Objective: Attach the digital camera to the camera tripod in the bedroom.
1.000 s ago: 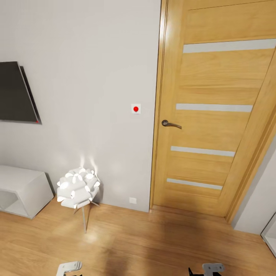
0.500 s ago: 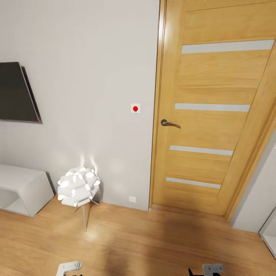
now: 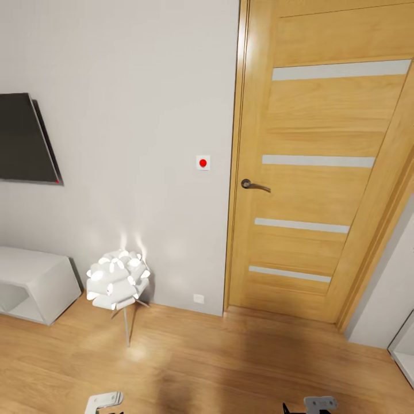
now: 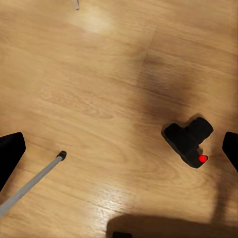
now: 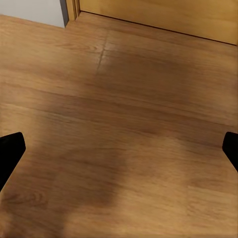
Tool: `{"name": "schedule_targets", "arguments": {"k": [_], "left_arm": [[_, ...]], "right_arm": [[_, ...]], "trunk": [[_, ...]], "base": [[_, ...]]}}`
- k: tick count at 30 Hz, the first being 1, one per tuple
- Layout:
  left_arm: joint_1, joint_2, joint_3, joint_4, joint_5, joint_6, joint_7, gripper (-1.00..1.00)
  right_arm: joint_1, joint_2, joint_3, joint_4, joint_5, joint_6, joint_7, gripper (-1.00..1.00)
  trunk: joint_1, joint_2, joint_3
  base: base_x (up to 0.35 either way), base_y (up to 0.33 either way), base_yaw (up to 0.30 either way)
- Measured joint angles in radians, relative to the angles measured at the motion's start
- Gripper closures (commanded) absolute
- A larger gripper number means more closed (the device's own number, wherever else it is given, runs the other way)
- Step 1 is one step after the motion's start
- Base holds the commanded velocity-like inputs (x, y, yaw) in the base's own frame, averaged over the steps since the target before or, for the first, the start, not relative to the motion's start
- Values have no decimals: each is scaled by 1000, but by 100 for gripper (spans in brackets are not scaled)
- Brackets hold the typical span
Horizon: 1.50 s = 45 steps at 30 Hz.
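The digital camera (image 4: 187, 140), a small black box with a red button on top, lies on the light wood floor in the left wrist view. My left gripper (image 4: 119, 154) hangs above the floor, open, with its dark fingertips (image 4: 10, 154) far apart and the camera close to one of them. A silver leg with a black foot (image 4: 60, 155), apparently of the camera tripod, crosses the floor near the other fingertip; the tripod's other parts are out of view. My right gripper (image 5: 119, 154) is open over bare floor.
In the head view a closed wooden door (image 3: 322, 172) with a handle (image 3: 253, 185) stands ahead on the right. A white flower-shaped lamp (image 3: 117, 280) stands by the wall, with a white low cabinet (image 3: 34, 284) and a dark wall screen (image 3: 23, 138) further left.
The whole head view has shifted very slightly, so the camera moved a little. Nothing else has visibly changed.
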Motion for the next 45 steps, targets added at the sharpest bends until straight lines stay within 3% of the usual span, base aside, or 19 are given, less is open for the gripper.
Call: {"name": "schedule_targets", "arguments": {"k": [30,39,45], "left_arm": [[0,-1,0,1,-1,0,0,-100],[0,-1,-1,19,-1,-1,-2,-100],[0,-1,-27,34,-1,-1,-2,-100]], "right_arm": [[0,0,0,0,0,-2,0,-100],[0,0,0,0,0,-1,0,-100],[0,0,0,0,0,-2,0,-100]], "trunk": [[0,0,0],[0,0,0],[0,0,0]], "base": [[-12,18,-2],[0,1,-214],[0,0,-35]]}}
